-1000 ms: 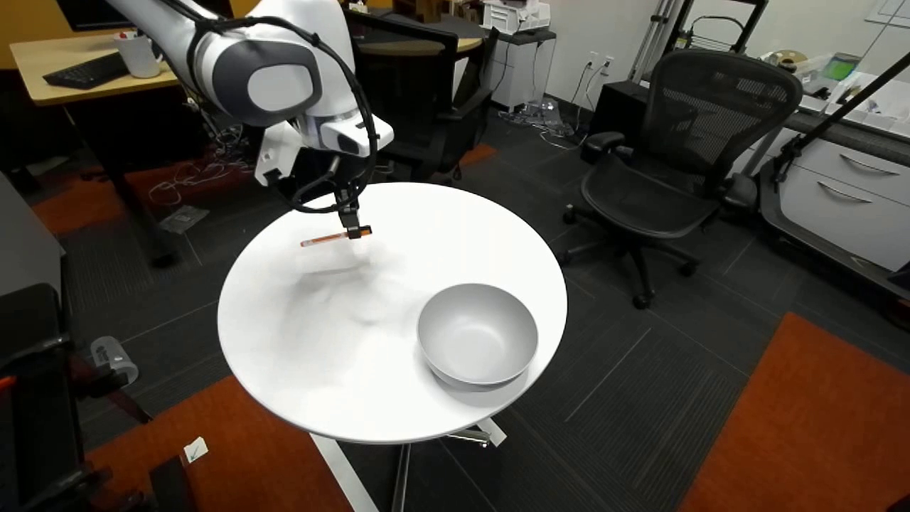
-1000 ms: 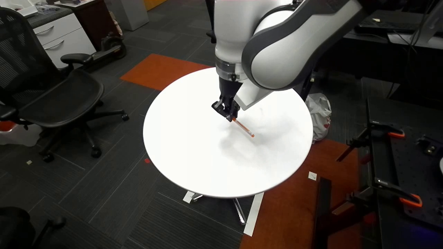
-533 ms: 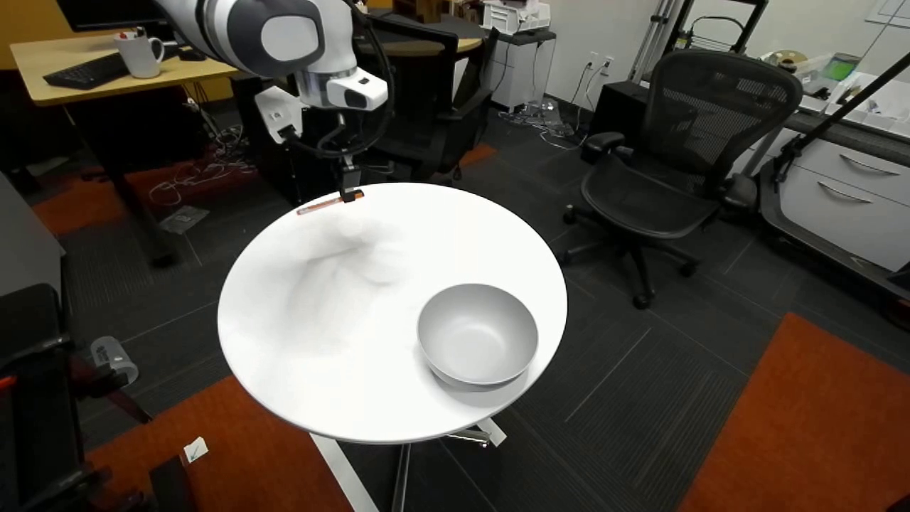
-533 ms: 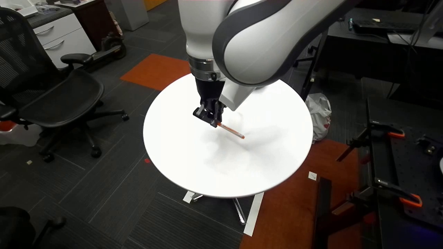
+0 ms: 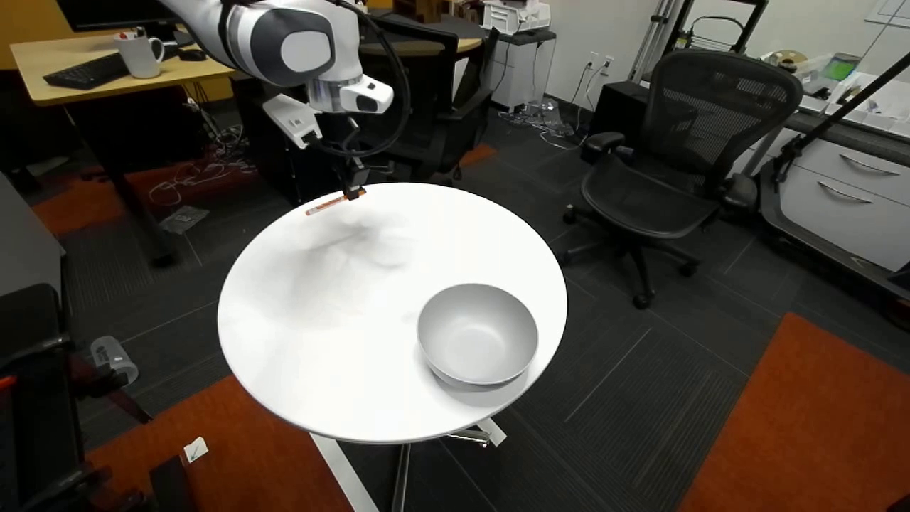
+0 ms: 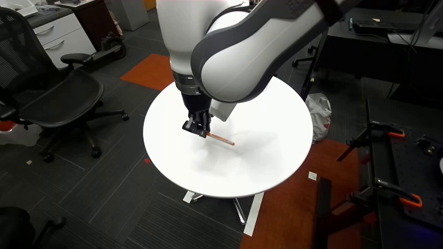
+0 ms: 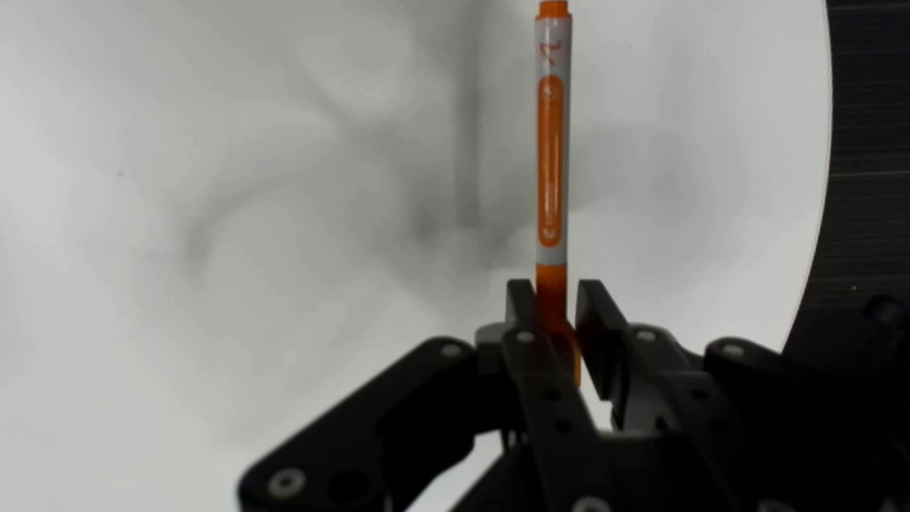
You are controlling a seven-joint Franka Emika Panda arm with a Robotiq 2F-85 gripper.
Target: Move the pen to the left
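The pen is a thin orange and white stick with a darker reddish-orange cap end. It shows in both exterior views [image 5: 325,206] [image 6: 221,139] and in the wrist view [image 7: 552,142]. My gripper [image 7: 555,302] is shut on the pen's cap end, with the white and orange body sticking out past the fingertips. The gripper also shows in both exterior views [image 5: 353,193] [image 6: 205,134]. The pen is held above the white round table [image 5: 341,384], apart from its shadow. Part of the cap is hidden behind a finger.
A grey bowl [image 5: 476,341] stands on the table near its edge in an exterior view. Dark floor shows past the table's rim [image 7: 828,142] in the wrist view. A black office chair [image 5: 682,142] stands beside the table.
My gripper has carried the pen towards the table's far edge in an exterior view, and leftwards and slightly down in an exterior view. The pen stayed in the gripper. The bowl has not moved.
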